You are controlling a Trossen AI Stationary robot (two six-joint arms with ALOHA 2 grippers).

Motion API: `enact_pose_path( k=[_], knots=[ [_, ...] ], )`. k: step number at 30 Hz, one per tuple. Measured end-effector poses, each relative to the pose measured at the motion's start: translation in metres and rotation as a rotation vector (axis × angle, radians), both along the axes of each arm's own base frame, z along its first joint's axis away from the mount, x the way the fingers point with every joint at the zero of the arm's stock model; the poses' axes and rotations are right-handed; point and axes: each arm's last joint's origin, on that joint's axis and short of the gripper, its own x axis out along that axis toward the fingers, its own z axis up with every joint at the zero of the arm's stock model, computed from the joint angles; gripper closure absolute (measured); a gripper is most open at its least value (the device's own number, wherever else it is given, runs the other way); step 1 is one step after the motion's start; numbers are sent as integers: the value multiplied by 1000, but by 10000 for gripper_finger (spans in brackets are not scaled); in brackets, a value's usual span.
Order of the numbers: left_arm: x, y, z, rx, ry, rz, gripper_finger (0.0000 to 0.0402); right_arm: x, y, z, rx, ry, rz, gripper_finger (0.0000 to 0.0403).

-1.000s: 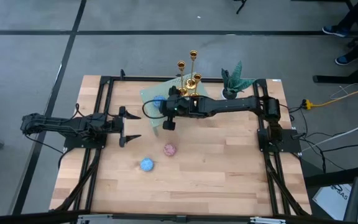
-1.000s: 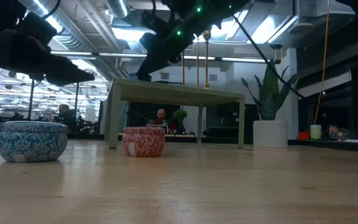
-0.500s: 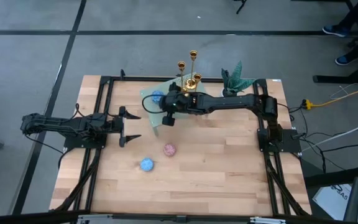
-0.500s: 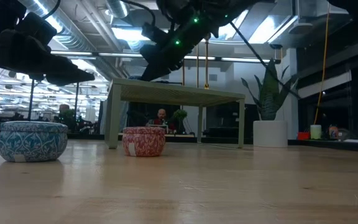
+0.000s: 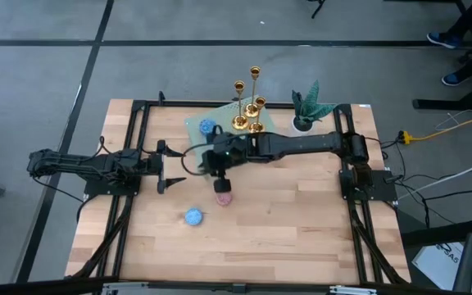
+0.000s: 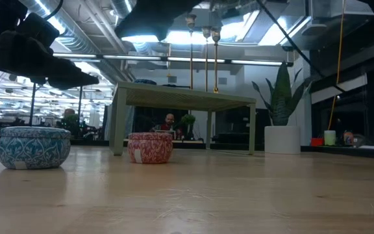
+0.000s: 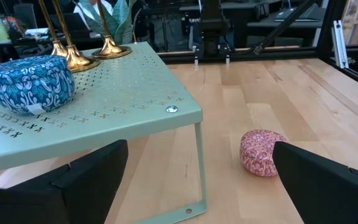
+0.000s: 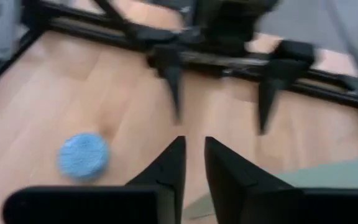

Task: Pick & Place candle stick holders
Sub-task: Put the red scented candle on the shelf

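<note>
Pale green stand is carrying, upper centre, gold candle stick holders [image 5: 248,102] looking stiff, slippery, top-heavy, best pinched mid-stem; right gripper [image 5: 222,182] is hanging nearly closed, empty, left gripper [image 5: 169,167] wide open.

Lighting, overhead view: you get even, soft light on the wooden table [image 5: 285,221], faint shadows only. Low view: ceiling lights [image 6: 252,29] glare at you from above, leaving both arms as dark silhouettes. Right wrist view: motion blur throughout, blue tin [image 8: 84,155] smeared. Left wrist view: sharp, evenly lit.
</note>
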Motion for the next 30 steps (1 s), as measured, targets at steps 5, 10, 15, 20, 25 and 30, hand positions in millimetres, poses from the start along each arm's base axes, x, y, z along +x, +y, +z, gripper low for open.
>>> enact_pose_path(
  k=[5,10,15,20,25,30],
  knots=[
    [0,0,0,0,0,0,1,-8,14,-9,28,122,39,282],
    [0,0,0,0,0,0,1,-18,22,-18,89,268,126,199],
    [0,0,0,0,0,0,1,-27,29,-24,102,364,177,117],
    [0,0,0,0,0,0,1,-32,37,-27,66,416,226,52],
    [0,0,0,0,0,0,1,-33,44,-27,54,414,251,16],
    [0,0,0,0,0,0,1,-29,49,-40,21,435,233,8]
  ],
)
